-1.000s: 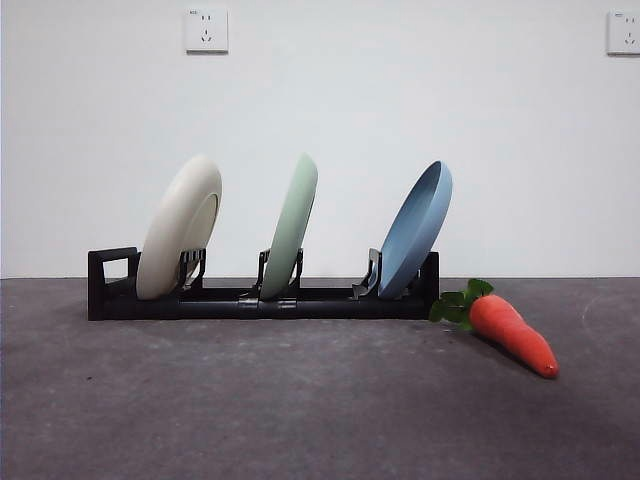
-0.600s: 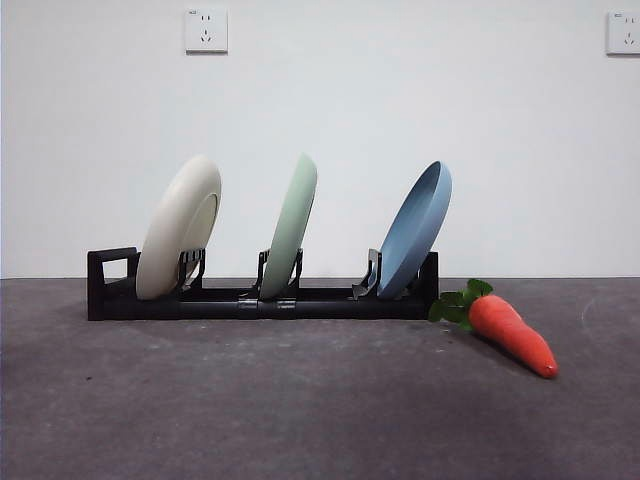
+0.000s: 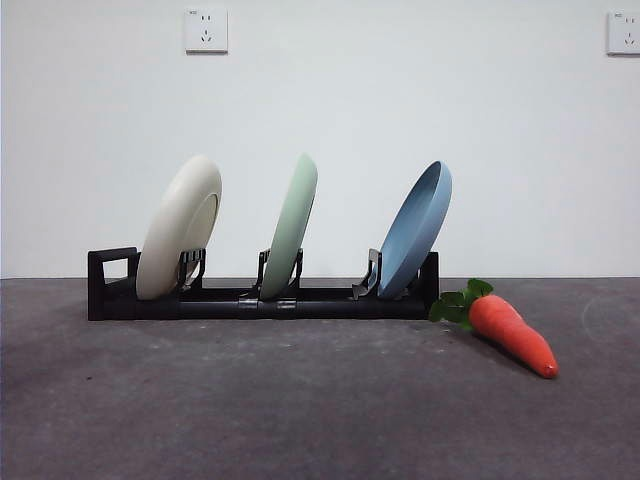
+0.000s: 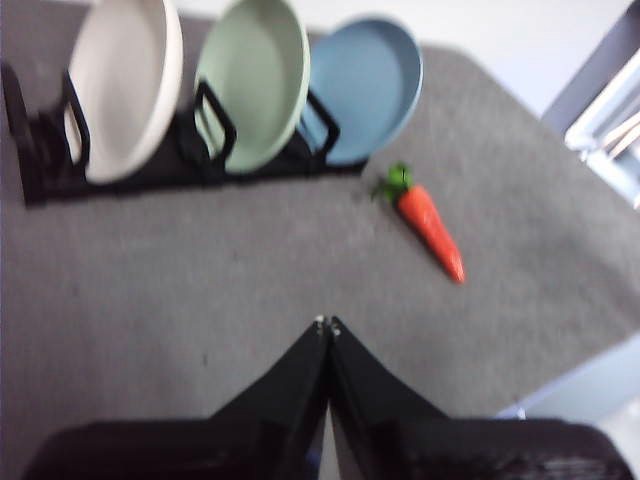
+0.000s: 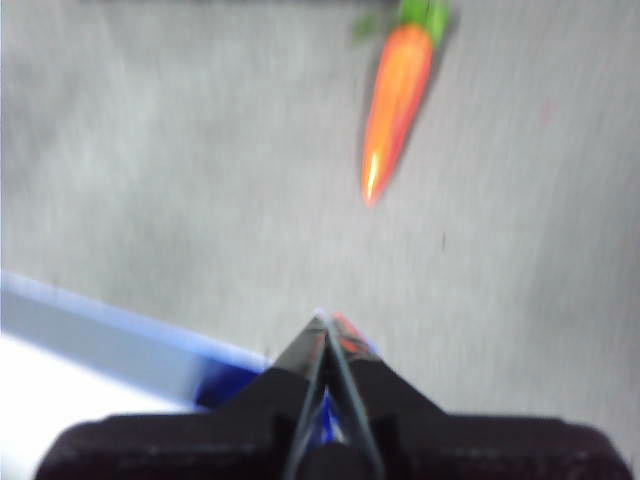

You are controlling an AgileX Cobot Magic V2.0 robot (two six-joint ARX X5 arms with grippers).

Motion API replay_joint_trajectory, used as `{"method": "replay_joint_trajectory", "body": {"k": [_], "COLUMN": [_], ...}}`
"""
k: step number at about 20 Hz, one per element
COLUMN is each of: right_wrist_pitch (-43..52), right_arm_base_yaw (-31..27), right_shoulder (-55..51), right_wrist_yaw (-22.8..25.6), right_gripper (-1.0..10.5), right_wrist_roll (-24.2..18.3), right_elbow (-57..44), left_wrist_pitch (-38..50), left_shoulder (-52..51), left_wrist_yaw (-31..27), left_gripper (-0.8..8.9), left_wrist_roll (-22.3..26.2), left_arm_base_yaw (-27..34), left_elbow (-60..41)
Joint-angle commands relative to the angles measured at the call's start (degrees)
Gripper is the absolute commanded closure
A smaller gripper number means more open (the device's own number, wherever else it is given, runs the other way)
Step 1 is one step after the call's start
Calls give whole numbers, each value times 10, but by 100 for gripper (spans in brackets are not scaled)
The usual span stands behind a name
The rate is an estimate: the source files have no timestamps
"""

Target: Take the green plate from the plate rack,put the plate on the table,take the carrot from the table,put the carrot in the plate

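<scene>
The green plate (image 3: 291,226) stands on edge in the middle slot of the black plate rack (image 3: 210,302), between a cream-white plate (image 3: 180,226) and a blue plate (image 3: 416,230). The carrot (image 3: 510,332) lies on the grey table (image 3: 300,400) to the right of the rack. The left wrist view shows the green plate (image 4: 252,82), the rack (image 4: 130,165) and the carrot (image 4: 430,225), with my left gripper (image 4: 327,324) shut and empty well short of them. My right gripper (image 5: 327,320) is shut and empty above the table's edge, short of the carrot (image 5: 396,100). Neither arm shows in the front view.
Two wall sockets (image 3: 206,30) sit on the white wall behind. The table's edge with a blue strip (image 5: 130,345) shows in the right wrist view. The cream-white plate (image 4: 120,85) and blue plate (image 4: 365,90) flank the green one in the left wrist view.
</scene>
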Motion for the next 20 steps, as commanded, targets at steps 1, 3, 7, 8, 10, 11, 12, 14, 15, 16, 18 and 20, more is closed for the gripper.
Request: {"method": "replay_joint_trajectory", "body": {"k": [1,3,7,8,10,11,12,14,15,16,18,20], "right_wrist_pitch": [-5,0,6,6,6,6,6,6,6,7,7,7], "right_arm_base_yaw": [1,1,1,1,1,1,1,1,1,1,1,1], "right_shoulder": [4,4,4,4,4,4,4,4,4,4,5,8], "right_wrist_yaw": [-1,-1,-1,-1,-1,-1,-1,-1,-1,-1,-1,-1], "right_gripper": [957,936,430,290,264,264,264,264,264,265,266,267], "right_wrist_roll": [-19,-18,5,9,14,14,14,14,16,16,17,18], "right_elbow": [1,1,1,1,1,1,1,1,1,1,1,1], "left_wrist_pitch": [-35,-47,-50,-50,-49,-49,-49,-44,-37,-27,-2,26], "left_shoulder": [8,11,18,18,22,28,36,57,70,82,114,156], "left_wrist_yaw": [2,-1,-1,-1,0,-1,-2,-2,-1,-1,0,0], "left_gripper": [821,811,305,236,239,239,239,239,239,239,239,239], "left_wrist_roll": [41,41,32,32,32,32,32,32,32,32,32,22], "left_arm_base_yaw": [-6,-8,-8,-8,-13,-17,-20,-26,-29,-32,-44,-67], "left_elbow": [6,6,6,6,7,9,14,25,33,40,61,85]}}
